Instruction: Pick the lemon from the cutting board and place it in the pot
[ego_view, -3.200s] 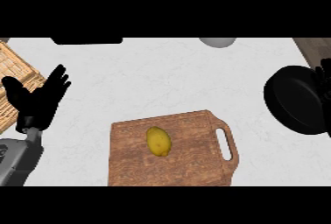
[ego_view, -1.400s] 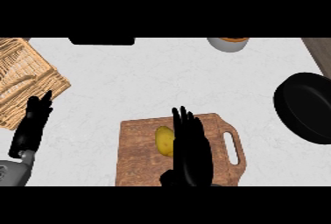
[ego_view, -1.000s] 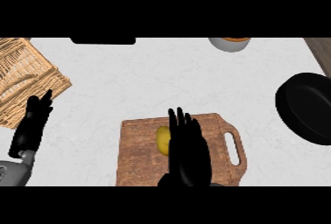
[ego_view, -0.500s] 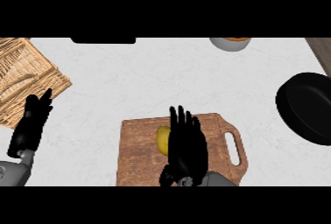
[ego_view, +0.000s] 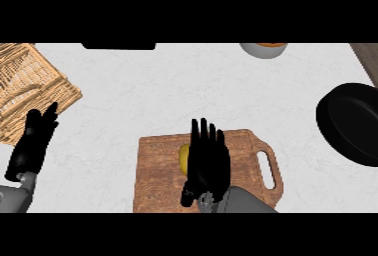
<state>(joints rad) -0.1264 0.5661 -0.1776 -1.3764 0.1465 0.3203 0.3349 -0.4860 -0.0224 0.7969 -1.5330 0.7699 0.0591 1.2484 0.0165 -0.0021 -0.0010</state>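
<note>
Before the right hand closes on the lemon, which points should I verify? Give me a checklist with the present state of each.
1. Lemon on the cutting board: ok.
2. Right hand over the lemon: ok, it covers most of it.
3. Right hand's fingers straight, ready to close: ok.
4. Fingers touching the lemon: cannot tell.
5. Pot free to receive, at the right edge: ok.
6. Left hand resting away from the board: ok.
</note>
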